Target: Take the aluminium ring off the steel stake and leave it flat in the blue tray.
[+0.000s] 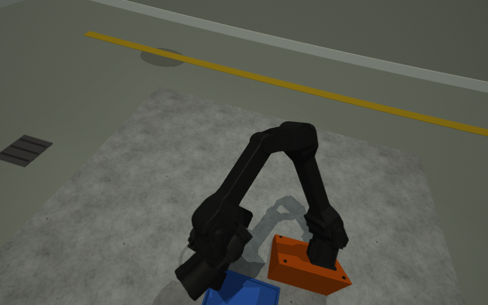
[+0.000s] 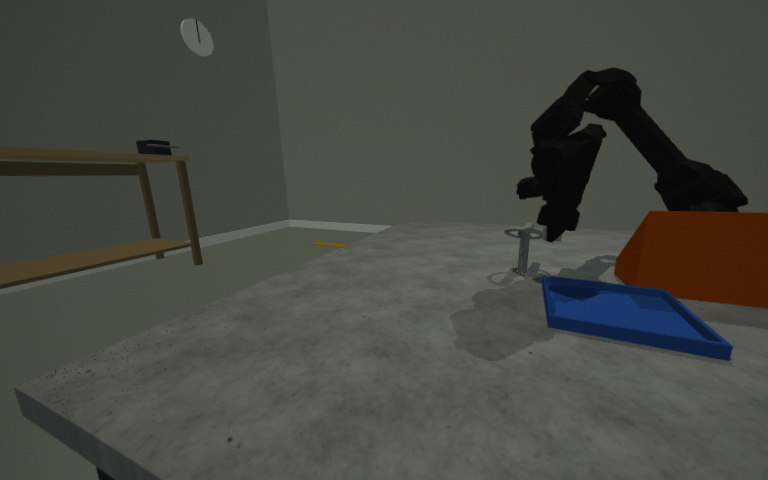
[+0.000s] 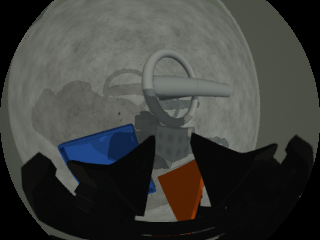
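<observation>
well, gripper (image 2: 550, 236) (image 3: 172, 138) grips ring's (image 2: 508, 232) (image 3: 148, 80) tab (image 3: 174, 142), just outside tray's edge (image 2: 638, 339) (image 3: 97, 136).

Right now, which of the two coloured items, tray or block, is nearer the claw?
The blue tray: low and rimmed, unlike the tall orange block under the arm's base.

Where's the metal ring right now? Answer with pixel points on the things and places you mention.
In the exterior view, the aluminium ring (image 2: 509, 234) (image 3: 148, 75) is up around the top of the steel stake (image 2: 522, 255), left of the gripper (image 2: 551, 235) (image 3: 172, 138).

A mottled grey stone-like tabletop (image 1: 144, 181) (image 2: 340, 356) (image 3: 75, 55) carries a shallow blue rectangular tray (image 1: 277, 296) (image 2: 638, 337) (image 3: 95, 137) and, right of it, an orange block (image 1: 301, 281) (image 2: 715, 258) (image 3: 182, 192).
</observation>
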Action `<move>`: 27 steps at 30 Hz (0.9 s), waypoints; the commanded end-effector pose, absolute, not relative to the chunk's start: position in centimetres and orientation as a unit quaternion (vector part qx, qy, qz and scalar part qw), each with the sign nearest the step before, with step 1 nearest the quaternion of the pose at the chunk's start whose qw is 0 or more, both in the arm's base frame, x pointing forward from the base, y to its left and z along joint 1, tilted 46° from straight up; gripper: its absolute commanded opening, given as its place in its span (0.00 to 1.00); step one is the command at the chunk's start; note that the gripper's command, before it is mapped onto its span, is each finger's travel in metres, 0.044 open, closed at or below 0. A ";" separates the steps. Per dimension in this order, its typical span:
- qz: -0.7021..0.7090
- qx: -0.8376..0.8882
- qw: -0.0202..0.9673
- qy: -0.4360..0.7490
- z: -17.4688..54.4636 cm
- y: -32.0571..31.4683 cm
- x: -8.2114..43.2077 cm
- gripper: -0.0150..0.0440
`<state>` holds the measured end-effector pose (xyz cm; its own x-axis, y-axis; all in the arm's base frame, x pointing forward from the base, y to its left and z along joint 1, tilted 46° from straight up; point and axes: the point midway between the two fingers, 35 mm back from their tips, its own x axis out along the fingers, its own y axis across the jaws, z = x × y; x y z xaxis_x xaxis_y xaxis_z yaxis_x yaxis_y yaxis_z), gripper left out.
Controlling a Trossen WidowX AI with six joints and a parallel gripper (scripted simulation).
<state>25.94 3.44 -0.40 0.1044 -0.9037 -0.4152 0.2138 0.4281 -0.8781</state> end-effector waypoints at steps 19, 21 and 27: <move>-0.385 -0.292 0.692 0.537 1.1 2.3 25.5 0.25; -0.381 -0.288 0.694 0.538 1.2 2.1 25.5 0.25; -0.371 -0.277 0.702 0.542 1.5 1.7 25.4 0.25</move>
